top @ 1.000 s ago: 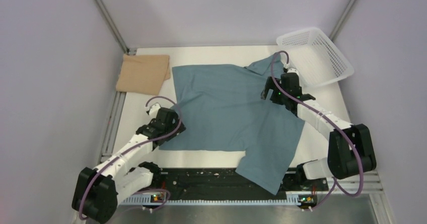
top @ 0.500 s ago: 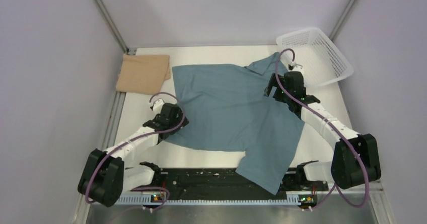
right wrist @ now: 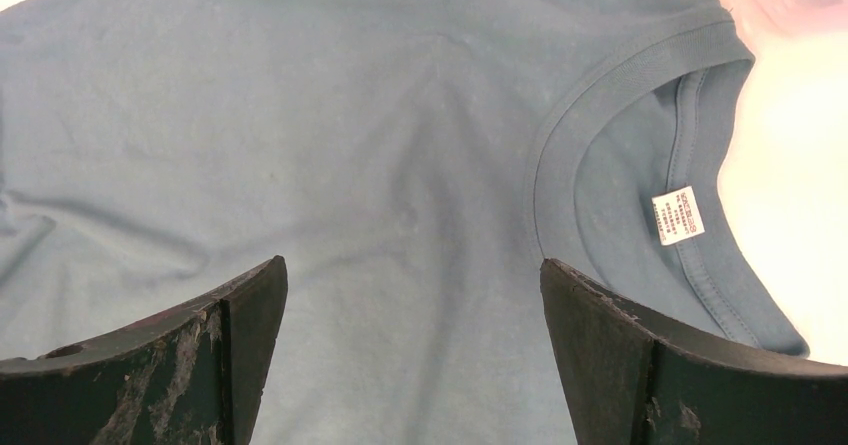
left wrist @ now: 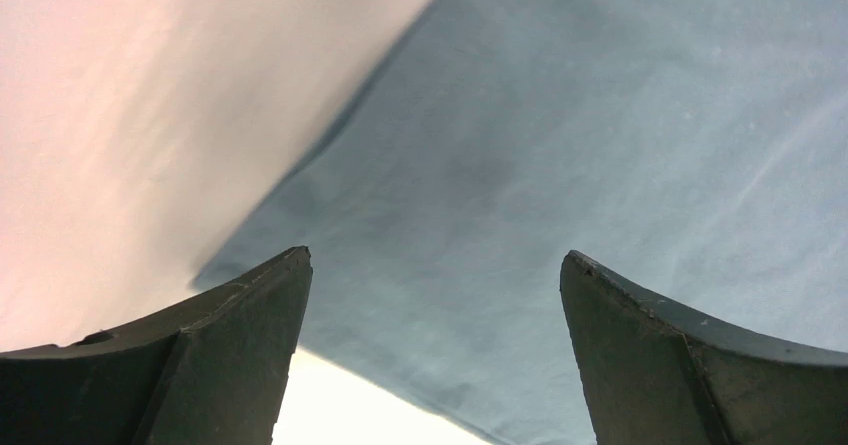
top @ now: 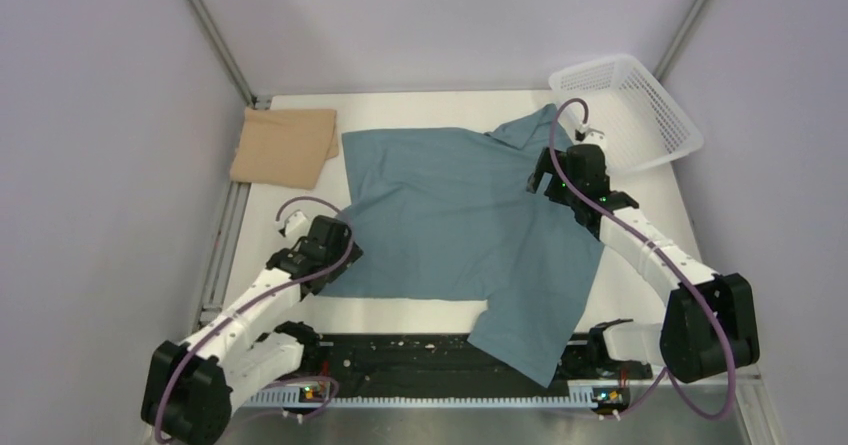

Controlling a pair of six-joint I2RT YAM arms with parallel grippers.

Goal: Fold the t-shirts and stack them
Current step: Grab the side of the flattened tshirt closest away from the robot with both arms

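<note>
Blue shirt [top: 460, 215] lies spread flat mid-counter [top: 400, 315], front side up, and is not folded yet. One near-right part of it hangs past the counter's near edge. Tan shirt [top: 285, 147] sits already folded just beside the blue shirt's far-left corner. White basket [top: 640, 115] is just beside its far-right sleeve.

Left tool [left wrist: 435, 260] hangs over the blue shirt's near-left edge, jaws wide apart, nothing in them. Right tool [right wrist: 412, 262] hangs over the chest just beside the collar [right wrist: 600, 95], also wide apart and empty.

The step looks like taking first grips for the fold.
- Left should drop onto the edge itself, not the bare counter beside it, and catch both layers.
- Right should shift to the shoulder by the collar rather than mid-chest, where it would only bunch the cloth.
- Close both, lift together, keep the cloth taut.
- Pull the overhanging part in, or the fold comes out crooked.

Writing: a small white neck label [right wrist: 678, 215] inside the collar, print too small to read. No brand visible.
</note>
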